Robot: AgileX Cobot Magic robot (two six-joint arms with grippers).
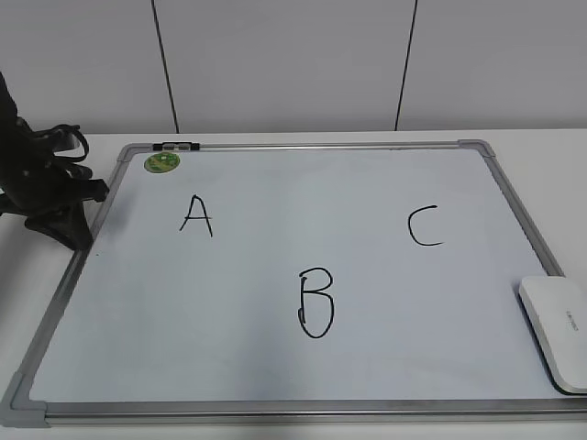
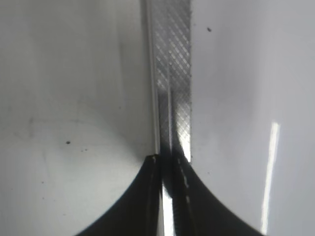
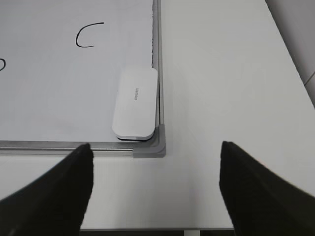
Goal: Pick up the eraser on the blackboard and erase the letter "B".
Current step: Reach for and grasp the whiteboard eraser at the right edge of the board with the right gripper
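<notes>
The blackboard point(image 1: 275, 275) is a white board in a silver frame, lying flat on the table. The black letter "B" point(image 1: 316, 302) is at its lower middle. The eraser point(image 1: 557, 330) is a flat white block at the board's lower right corner; it also shows in the right wrist view point(image 3: 136, 103), partly over the frame. My right gripper point(image 3: 155, 157) is open and empty, hovering over bare table short of the eraser; it is out of the exterior view. My left gripper point(image 2: 170, 162) is shut and empty, resting over the board's left frame point(image 2: 172, 73), also seen in the exterior view point(image 1: 69, 229).
A black "A" point(image 1: 196, 215) and "C" point(image 1: 425, 226) are on the board, with a round green sticker point(image 1: 162, 162) at its top left. The grey corner piece point(image 3: 152, 145) lies just before the eraser. The table edge point(image 3: 157, 229) is close below my right gripper.
</notes>
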